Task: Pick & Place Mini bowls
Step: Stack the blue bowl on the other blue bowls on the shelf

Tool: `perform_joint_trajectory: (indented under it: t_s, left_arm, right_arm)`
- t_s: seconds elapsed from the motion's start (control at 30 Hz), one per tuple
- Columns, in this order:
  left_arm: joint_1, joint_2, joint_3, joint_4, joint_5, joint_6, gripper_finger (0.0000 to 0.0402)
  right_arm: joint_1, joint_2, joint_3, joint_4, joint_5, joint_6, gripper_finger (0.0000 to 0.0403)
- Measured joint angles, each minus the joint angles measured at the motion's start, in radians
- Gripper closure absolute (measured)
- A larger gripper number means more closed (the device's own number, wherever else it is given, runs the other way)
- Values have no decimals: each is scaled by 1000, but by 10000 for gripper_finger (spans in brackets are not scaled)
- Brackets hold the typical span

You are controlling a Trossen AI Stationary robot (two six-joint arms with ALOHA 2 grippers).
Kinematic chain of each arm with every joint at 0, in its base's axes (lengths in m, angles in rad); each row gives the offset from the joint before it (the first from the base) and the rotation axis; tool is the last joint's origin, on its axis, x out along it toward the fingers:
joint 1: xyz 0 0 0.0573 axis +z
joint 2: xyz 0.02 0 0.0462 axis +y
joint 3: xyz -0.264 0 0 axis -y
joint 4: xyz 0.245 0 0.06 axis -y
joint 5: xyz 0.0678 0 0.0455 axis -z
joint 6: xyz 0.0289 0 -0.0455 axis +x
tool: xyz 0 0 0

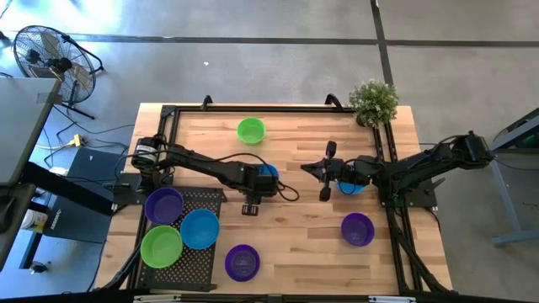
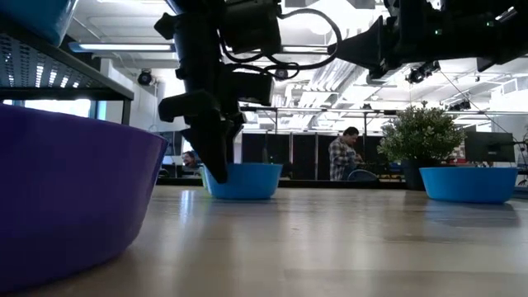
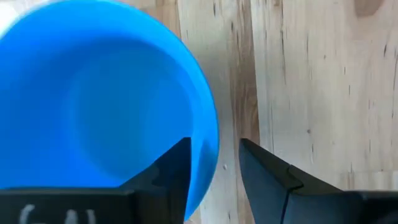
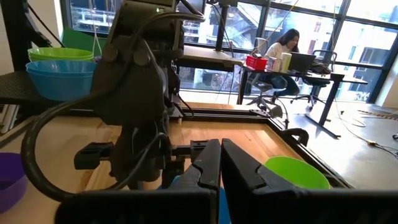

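At the table's near edge, toward its left corner, a black mesh rack [image 1: 192,252] holds a purple bowl [image 1: 163,204], a blue bowl [image 1: 200,228] and a green bowl [image 1: 161,245], with another purple bowl [image 1: 242,262] just beside them at the rack's edge. A further purple bowl [image 1: 357,228] sits alone on bare wood toward the near right corner.

Farther in, around the middle of the table [image 1: 295,219], the left gripper [image 3: 214,158] stands low over a blue mini bowl [image 3: 99,99]. Its fingers are spread, one inside the rim and the other outside on the wood, so the bowl's wall lies between them, with a gap on each side: not yet pinched. The bowl rests on the table.

To its right the right gripper [image 4: 221,158] hangs above the wood with its fingers pressed together and nothing between them, next to a second blue bowl [image 1: 351,185].

Near the far edge sit a green bowl [image 1: 251,130] and, at the far right corner, a potted plant [image 1: 373,102].

The risk, as I judge it, lies in the rim grip. The wall is thin, smooth and curved, so closing fingers could squeeze it out sideways or tip the bowl. A bite too shallow could let it swing or drop on lifting. The two arms also stand close, so a careless lift might brush the right gripper.
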Motion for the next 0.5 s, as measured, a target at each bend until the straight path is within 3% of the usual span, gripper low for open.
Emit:
perform_joint_trajectory:
  t_s: [0.1, 0.27, 0.5]
  left_arm:
    - [0, 0, 0, 10, 0, 17, 303]
    - [0, -1, 0, -6, 6, 59, 386]
    - [0, -2, 81, -129, 0, 89, 397]
  right_arm:
    - [0, 0, 0, 0, 0, 0, 401]
    - [0, 0, 0, 0, 0, 0, 401]
    - [0, 0, 0, 0, 0, 0, 401]
